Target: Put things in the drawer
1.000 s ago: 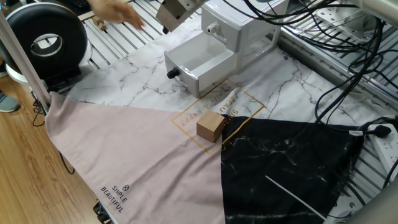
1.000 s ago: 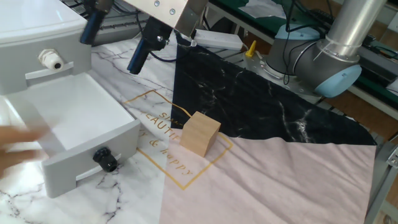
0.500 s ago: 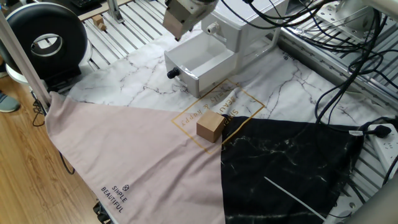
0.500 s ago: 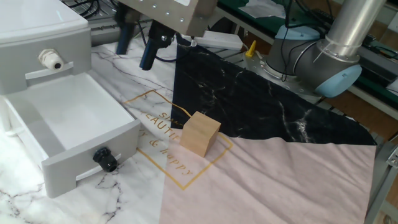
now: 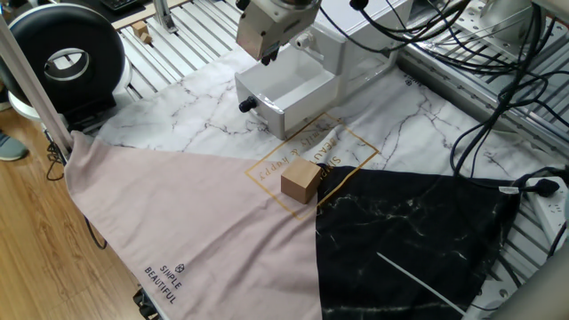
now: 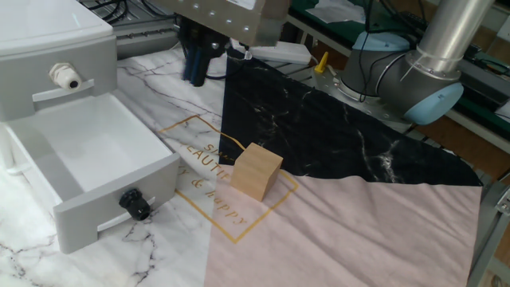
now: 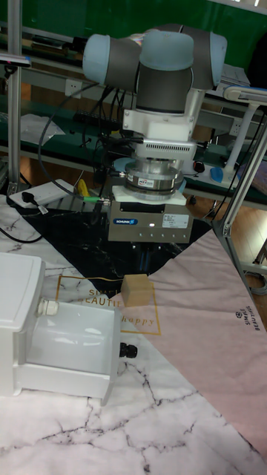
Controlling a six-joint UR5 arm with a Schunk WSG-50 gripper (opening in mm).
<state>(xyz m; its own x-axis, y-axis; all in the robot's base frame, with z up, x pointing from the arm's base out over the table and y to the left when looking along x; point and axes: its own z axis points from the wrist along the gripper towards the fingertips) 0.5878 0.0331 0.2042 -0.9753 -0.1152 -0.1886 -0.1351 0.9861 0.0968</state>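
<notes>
Risking knocking the cube mid-frame if descending off-centre; end effector empty, nearly closed.

You see a tan-brown cube on a cloth patterned in white marble, black marble and plain pink. Your drawer is white with a black knob.

We were in a robotics lab: bundled black cables ran over slatted aluminium framing, beside a grey-and-blue robot arm.
</notes>
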